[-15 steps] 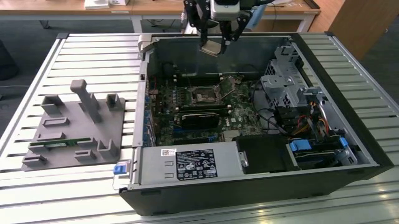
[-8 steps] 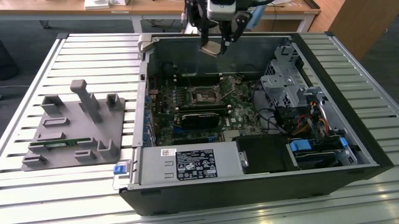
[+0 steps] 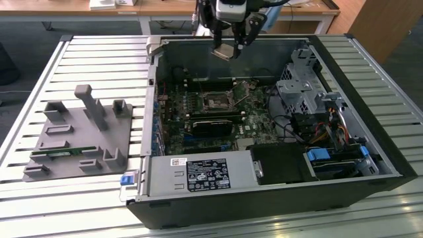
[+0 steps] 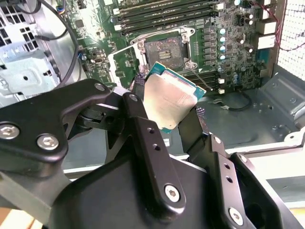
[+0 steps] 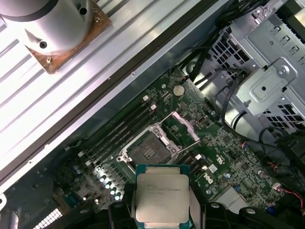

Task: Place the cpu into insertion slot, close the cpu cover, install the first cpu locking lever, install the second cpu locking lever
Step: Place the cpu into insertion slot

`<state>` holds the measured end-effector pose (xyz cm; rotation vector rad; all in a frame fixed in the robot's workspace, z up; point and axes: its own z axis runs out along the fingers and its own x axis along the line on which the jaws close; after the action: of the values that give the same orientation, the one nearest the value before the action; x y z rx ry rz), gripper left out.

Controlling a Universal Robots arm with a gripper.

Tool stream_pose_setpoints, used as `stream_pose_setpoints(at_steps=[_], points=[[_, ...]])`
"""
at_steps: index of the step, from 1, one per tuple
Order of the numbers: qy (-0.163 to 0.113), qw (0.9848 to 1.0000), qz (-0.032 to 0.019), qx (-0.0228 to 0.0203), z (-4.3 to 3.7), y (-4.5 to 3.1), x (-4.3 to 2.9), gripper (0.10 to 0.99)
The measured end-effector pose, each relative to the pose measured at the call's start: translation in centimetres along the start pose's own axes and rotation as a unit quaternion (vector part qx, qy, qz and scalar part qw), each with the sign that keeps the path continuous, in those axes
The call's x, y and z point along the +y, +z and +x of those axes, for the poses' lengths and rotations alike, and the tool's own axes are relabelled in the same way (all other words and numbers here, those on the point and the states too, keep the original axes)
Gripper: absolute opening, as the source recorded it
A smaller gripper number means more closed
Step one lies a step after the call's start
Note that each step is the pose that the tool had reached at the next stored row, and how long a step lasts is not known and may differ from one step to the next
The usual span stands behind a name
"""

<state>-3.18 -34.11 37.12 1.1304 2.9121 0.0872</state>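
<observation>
My gripper (image 3: 229, 48) hangs above the back of the open computer case, shut on the cpu (image 3: 223, 52). In both wrist views the cpu (image 4: 169, 95) (image 5: 161, 195) is a square silver-topped chip with a green edge, pinched between the black fingers (image 4: 143, 124). The insertion slot (image 5: 147, 147) (image 4: 164, 50) (image 3: 216, 100) lies bare and dark on the green motherboard, below and apart from the chip. The cpu cover (image 5: 187, 127) stands swung open beside the slot.
Memory slots (image 4: 167, 14) run beside the socket. A metal drive cage (image 3: 307, 94) with cables fills the exterior view's right of the case, and a power supply (image 3: 198, 174) sits at the front. A grey fixture (image 3: 79, 139) rests on the slatted table on the exterior view's left.
</observation>
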Motion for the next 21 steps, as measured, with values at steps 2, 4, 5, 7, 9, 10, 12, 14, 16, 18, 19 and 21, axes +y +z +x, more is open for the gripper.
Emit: stream_pose_setpoints(at_steps=[2, 4, 5, 7, 9, 10, 12, 14, 16, 18, 19, 21], points=[[0.009, 1.0000, 0.0002, -0.0007, 0.00, 0.00, 0.00, 0.533], [0.017, 0.9998, 0.0004, -0.0015, 0.00, 0.01, 0.00, 0.533], [0.022, 0.9998, 0.0005, -0.0019, 0.00, 0.01, 0.00, 0.533], [0.031, 0.9995, 0.0009, -0.0027, 0.00, 0.02, 0.00, 0.533], [0.040, 0.9992, 0.0013, -0.0037, 0.00, 0.02, 0.00, 0.533], [0.044, 0.9990, 0.0014, -0.0041, 0.00, 0.02, 0.00, 0.533], [0.053, 0.9986, 0.0017, -0.0048, 0.00, 0.03, 0.00, 0.533], [0.062, 0.9981, 0.0018, -0.0056, 0.00, 0.04, 0.00, 0.533], [0.071, 0.9975, 0.0021, -0.0064, 0.00, 0.04, 0.00, 0.533], [0.080, 0.9968, 0.0023, -0.0071, 0.00, 0.05, 0.00, 0.533], [0.085, 0.9964, 0.0024, -0.0075, 0.00, 0.05, 0.00, 0.533], [0.094, 0.9955, 0.0026, -0.0083, 0.00, 0.05, 0.00, 0.533]])
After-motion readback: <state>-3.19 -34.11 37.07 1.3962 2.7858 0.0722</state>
